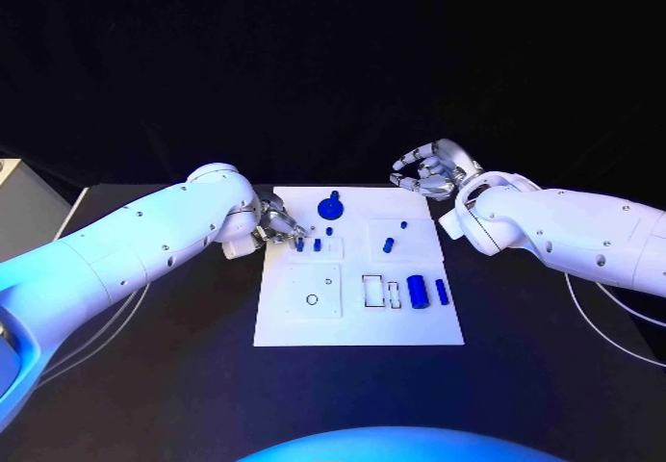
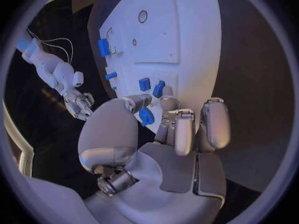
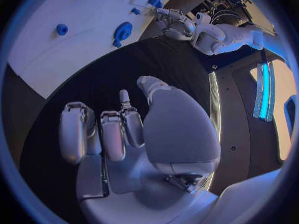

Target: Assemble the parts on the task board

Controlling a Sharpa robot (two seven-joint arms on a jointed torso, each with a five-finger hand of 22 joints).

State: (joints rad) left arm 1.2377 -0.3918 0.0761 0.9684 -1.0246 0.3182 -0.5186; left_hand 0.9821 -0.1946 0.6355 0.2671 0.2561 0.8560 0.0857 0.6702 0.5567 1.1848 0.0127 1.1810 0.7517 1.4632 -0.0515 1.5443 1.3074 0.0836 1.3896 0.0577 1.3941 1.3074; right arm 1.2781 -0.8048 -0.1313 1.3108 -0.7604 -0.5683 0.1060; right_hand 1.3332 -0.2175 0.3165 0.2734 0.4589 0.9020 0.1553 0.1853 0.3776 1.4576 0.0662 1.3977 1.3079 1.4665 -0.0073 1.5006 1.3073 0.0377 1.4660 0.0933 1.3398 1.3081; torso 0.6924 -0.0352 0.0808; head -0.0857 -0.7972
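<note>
Your left hand (image 1: pixel 273 227) at the task board (image 1: pixel 358 327) left edge, fingertips hovering over the small blue parts (image 2: pixel 146 116), your right hand (image 1: pixel 433 168) off the far corner, fingers loosely spread, holding nothing.

Table (image 1: pixel 166 385): black, matte top, carrying the work. White cables (image 1: pixel 611 327): thin, looping over the table's right edge; a further thin cable (image 1: pixel 97 332) trails along the left edge. Backdrop beyond the far edge: dark.

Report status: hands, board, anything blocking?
Left hand hovers over the small blue parts at the white task board. Right hand curled, holding nothing, off the board. Nothing blocking.
</note>
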